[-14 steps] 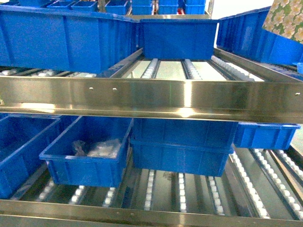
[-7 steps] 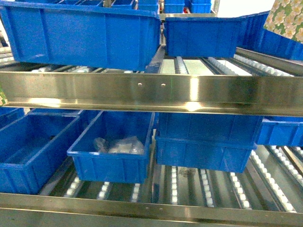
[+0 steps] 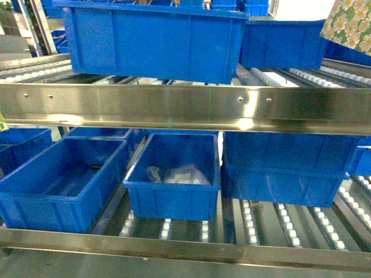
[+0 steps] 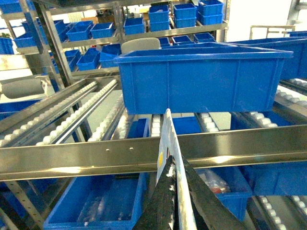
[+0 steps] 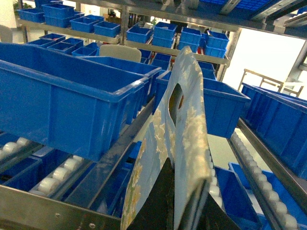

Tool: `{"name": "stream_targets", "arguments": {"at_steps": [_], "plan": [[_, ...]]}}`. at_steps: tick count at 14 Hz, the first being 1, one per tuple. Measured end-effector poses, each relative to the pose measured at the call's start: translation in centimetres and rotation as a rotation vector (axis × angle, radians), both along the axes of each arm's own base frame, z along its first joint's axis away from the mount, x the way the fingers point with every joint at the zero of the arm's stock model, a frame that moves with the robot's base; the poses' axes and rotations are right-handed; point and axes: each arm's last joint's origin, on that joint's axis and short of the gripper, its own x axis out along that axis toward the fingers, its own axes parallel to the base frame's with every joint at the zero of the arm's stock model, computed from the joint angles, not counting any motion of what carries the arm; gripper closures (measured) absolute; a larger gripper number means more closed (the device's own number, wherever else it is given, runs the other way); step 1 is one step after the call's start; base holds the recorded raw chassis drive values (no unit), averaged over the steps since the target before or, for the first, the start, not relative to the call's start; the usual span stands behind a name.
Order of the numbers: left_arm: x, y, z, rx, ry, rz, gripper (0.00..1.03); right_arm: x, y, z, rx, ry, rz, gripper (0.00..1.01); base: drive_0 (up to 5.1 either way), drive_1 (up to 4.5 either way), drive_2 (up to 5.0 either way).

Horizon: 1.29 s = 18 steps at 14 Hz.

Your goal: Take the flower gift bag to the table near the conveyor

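The flower gift bag rises in front of the right wrist camera, pale blue with cream blossoms and a cut-out handle hole. My right gripper is shut on its lower part. In the left wrist view a thin edge of the flower gift bag stands upright, and my left gripper is shut on it. A floral corner of the flower gift bag shows at the head view's top right. The conveyor fills the head view with steel rails and white roller lanes. The table is out of view.
Blue plastic bins sit on the conveyor's lanes: a large bin on the upper level, and a lower bin holding clear plastic-wrapped items. More shelving with blue bins stands behind. The steel front rail crosses close ahead.
The rack and its bins have slid rightward across the head view, so the view has shifted left along the conveyor. The bag corner stays at the top right.
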Motion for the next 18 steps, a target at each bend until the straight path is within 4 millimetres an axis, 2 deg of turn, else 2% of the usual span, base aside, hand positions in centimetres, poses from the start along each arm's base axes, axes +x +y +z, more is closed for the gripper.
{"name": "stream_targets", "arguments": {"at_steps": [18], "plan": [[-0.01, 0.02, 0.02, 0.0, -0.001, 0.001, 1.01, -0.01, 0.0, 0.07, 0.0, -0.005, 0.0, 0.99, -4.9, 1.49, 3.3]]}}
